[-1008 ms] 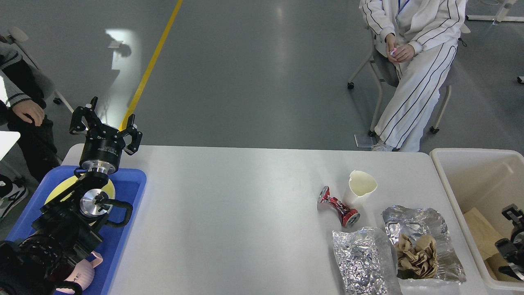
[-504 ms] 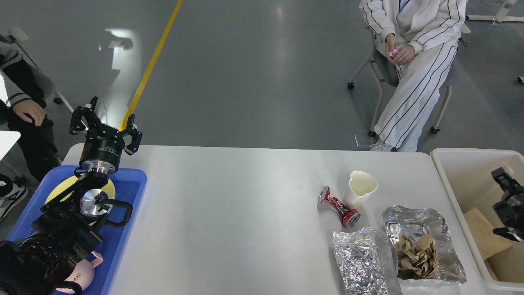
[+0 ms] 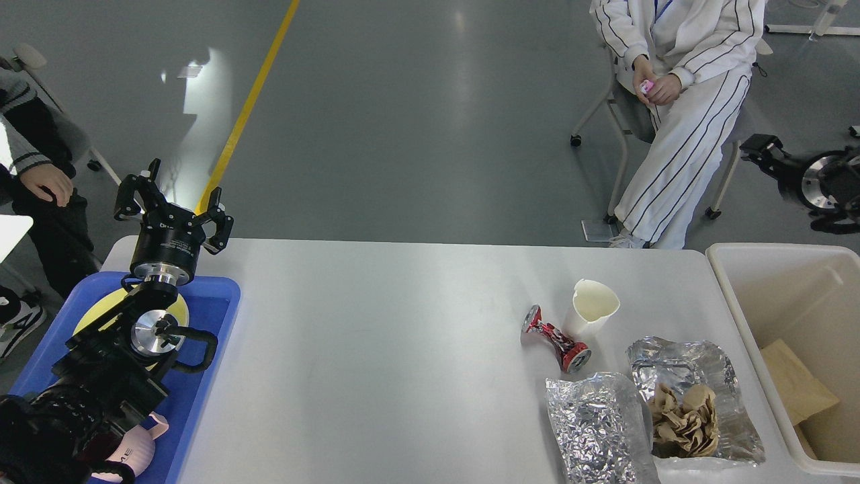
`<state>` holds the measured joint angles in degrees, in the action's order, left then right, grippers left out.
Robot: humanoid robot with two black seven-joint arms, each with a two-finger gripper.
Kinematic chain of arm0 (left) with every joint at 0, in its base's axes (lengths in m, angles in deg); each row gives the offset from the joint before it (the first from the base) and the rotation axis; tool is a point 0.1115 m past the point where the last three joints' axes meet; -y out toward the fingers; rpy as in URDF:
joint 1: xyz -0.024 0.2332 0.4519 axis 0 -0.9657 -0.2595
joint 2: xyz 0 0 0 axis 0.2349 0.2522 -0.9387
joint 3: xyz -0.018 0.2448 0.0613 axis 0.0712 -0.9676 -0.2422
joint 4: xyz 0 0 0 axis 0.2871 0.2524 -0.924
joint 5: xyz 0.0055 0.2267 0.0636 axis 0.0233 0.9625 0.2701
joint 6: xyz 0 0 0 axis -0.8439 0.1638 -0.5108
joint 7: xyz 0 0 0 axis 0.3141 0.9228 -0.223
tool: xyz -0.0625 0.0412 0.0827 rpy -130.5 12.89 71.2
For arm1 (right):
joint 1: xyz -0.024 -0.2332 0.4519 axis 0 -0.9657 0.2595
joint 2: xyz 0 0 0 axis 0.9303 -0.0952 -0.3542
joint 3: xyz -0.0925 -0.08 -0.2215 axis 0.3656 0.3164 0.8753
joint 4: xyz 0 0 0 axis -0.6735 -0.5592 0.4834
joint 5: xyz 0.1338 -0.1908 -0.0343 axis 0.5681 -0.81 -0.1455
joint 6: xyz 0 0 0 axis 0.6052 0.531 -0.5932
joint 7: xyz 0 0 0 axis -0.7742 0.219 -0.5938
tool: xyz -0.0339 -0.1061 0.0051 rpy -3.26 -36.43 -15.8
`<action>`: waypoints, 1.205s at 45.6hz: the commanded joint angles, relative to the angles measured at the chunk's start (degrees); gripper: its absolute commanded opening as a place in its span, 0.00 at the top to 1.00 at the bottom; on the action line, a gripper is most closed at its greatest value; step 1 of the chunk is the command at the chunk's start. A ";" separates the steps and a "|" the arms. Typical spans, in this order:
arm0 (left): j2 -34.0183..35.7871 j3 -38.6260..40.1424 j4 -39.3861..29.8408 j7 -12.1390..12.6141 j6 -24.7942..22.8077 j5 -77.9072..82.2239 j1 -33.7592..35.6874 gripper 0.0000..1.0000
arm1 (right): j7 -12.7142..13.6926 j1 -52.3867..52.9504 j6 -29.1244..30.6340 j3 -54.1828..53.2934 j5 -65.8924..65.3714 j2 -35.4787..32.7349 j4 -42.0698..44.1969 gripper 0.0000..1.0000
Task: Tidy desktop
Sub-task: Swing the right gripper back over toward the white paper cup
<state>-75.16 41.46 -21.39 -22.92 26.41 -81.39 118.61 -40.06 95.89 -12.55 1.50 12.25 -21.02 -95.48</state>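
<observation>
The desktop [image 3: 376, 349] fills the lower part of the view, white and smooth, so light rubbish will probably slide on it when pushed. At its right side lie a crushed red can [image 3: 555, 338], touching a dented paper cup [image 3: 591, 308], and two pieces of crumpled foil; the right foil tray [image 3: 692, 396] holds wads of brown paper [image 3: 684, 415]. All seem light and easy to squash. I think the can is best taken at its narrow pinched waist and the cup by its rim.

The cream bin [image 3: 739, 316] just beside the table's right end contains brown paper only. The blue tray [image 3: 215, 302] at the left holds a yellow plate and a pink thing.

The left gripper [image 3: 173, 202] hangs over the tray with fingers spread, holding nothing. The right gripper [image 3: 766, 151] is raised beyond the bin; it is open.
</observation>
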 commanded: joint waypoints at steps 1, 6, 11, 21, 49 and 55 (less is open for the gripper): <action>0.00 0.00 0.00 0.00 0.00 0.00 -0.01 0.03 | 2.29 9.02 2.28 0.31 -0.09 -2.69 -14.15 0.00; 0.00 0.00 0.00 0.00 0.00 0.00 -0.01 0.03 | 3.44 17.54 2.28 1.27 -1.05 -5.59 -31.02 0.00; 0.00 0.00 0.00 0.00 0.00 0.00 -0.01 0.03 | 3.44 25.63 2.20 3.03 -6.58 -6.21 -47.20 0.00; 0.00 0.00 0.00 0.00 0.00 0.00 -0.01 0.03 | 3.44 35.57 2.11 9.44 -9.23 -4.02 -65.93 0.00; -0.09 0.00 0.00 0.00 0.00 0.00 -0.01 0.03 | 3.44 26.53 -6.06 14.02 -9.41 -0.32 -62.36 0.00; 0.00 0.00 0.00 0.00 0.00 0.00 -0.01 0.03 | 3.35 20.82 -7.91 12.79 -9.06 -1.11 -56.47 0.00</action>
<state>-75.16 41.45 -21.39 -22.92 26.41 -81.39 118.61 -36.63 121.34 -18.87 15.36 2.86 -21.57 -156.64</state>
